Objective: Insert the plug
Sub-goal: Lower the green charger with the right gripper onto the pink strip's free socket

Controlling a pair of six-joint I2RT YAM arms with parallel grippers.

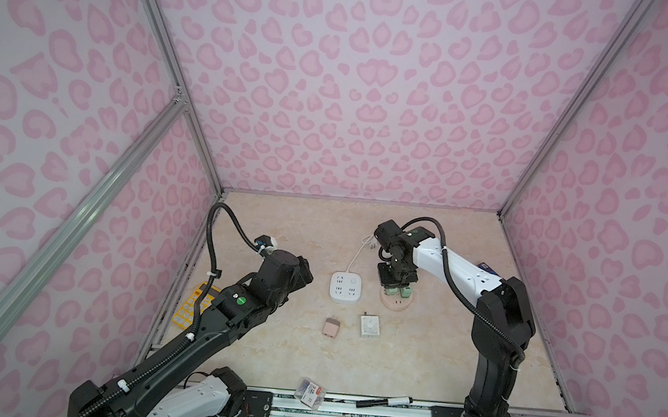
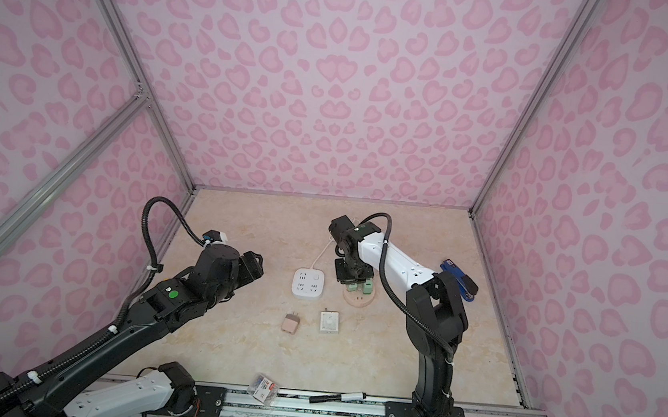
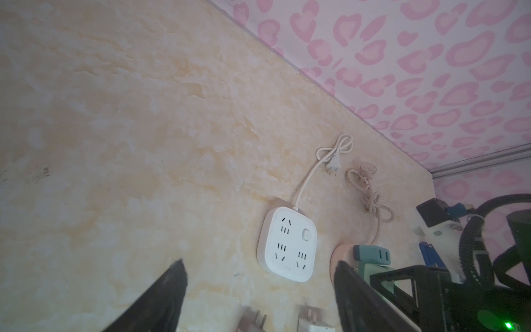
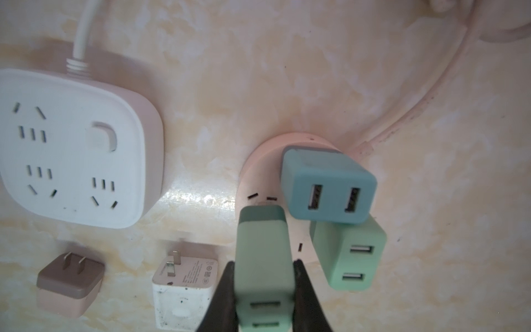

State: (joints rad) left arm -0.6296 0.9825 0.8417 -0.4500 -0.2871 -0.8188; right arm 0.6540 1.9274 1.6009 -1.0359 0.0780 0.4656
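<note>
**Right hand grips green plug at the round socket**

The right hand (image 4: 264,262) is closed on the plug (image 4: 261,244), its two black fingers (image 4: 227,287) pressed on the long flat sides. The plug is a matte pale-green block with rounded edges. It has a darker green band at its prong end and two USB slots at the end nearest the wrist. It reaches from the fingers to the socket (image 4: 258,169), its banded end meeting the face just beside two dark slits. Whether the prongs are in cannot be told. The socket is a smooth pale-pink disc lying flat on the worktop (image 4: 431,201), which is glossy beige with a marbled pattern. Two more blocks stand upright on it, touching each other: a blue charger (image 4: 327,186) and a green charger (image 4: 349,255). Beside the socket lies a square white strip (image 4: 71,149) with rounded corners. The left hand (image 3: 258,261) is spread wide and empty, hovering well apart from the plug, on the strip's far side.
</note>
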